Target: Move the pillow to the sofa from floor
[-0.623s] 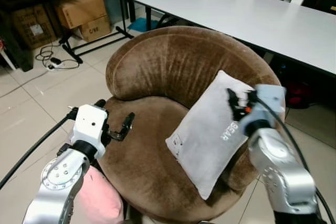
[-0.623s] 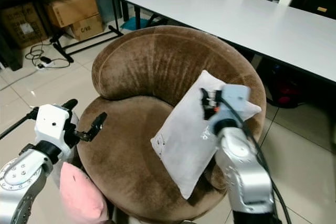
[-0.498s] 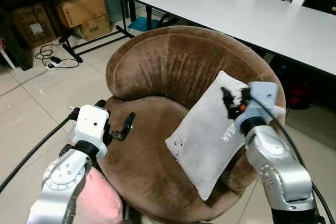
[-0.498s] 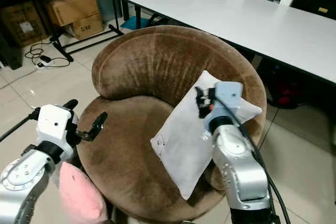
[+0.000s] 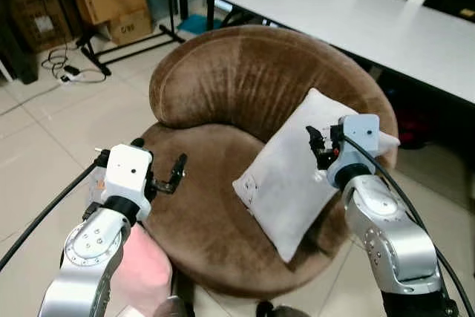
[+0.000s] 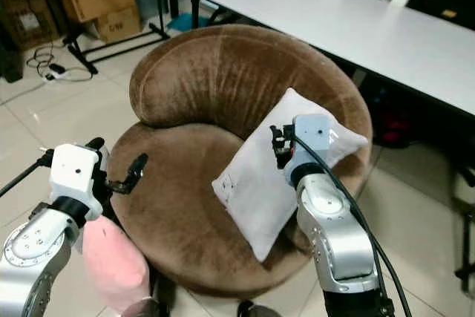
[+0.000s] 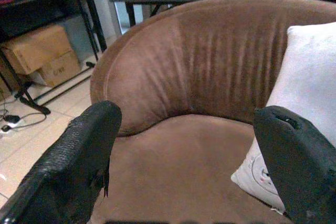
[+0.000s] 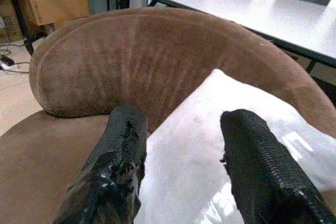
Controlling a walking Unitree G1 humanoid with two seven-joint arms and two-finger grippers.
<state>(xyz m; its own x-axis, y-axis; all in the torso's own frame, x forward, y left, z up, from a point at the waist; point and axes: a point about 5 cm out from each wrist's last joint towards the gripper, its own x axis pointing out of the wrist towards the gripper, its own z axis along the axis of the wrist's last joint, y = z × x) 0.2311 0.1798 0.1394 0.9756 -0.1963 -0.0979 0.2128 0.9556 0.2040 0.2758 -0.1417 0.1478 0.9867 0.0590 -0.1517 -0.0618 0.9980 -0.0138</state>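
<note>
The pale grey, rectangular pillow point(image 5: 297, 176) leans against the back of the round brown velvety sofa point(image 5: 223, 87). My right end effector point(image 8: 181, 166) hovers just above the pillow's smooth fabric, fingers apart. My left end effector point(image 7: 184, 166) hangs open over the seat's front edge.

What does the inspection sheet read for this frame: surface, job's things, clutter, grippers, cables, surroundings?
Surface: brown round sofa chair; front of the seat bare.
Job's things: grey pillow on the seat, leaning on the backrest at the robot's right.
Clutter: pink cushion low beside the sofa chair, at the left arm.
Grippers: left gripper open, above the seat's left edge, holding nothing; right gripper open over the pillow, fingers apart.
Cables: black cable along each arm; cords on the floor.
Surroundings: white table behind, cardboard boxes under a rack, tiled floor.
</note>
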